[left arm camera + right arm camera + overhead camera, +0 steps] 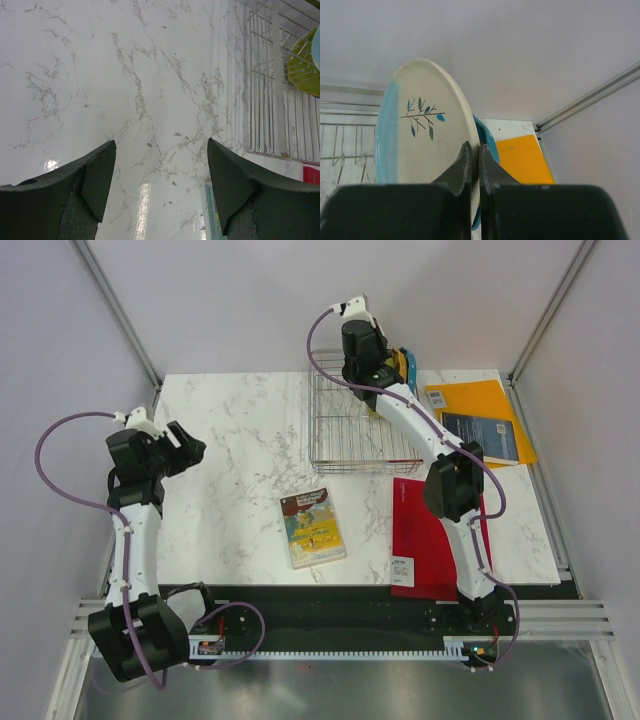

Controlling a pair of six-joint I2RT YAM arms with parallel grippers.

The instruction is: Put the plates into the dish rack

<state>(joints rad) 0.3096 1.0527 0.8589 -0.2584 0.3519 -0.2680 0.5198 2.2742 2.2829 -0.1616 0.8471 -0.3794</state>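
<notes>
Pinched only at its rim by the right hand (474, 156), the cream plate (420, 135) could be knocked loose by prongs of the dish rack (340, 440).

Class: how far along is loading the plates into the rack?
Done: a green plate seems to stand inside the rack. In hand: the right pincer is shut on the cream plate, upright at the rack's far edge, not yet released. Still to do: set it down; a teal plate behind it is already slotted. The left pincer is open, idle.

white marble-patterned table (240, 440), pale grey walls (60, 360), aluminium corner rails (115, 305), soft even light
</notes>
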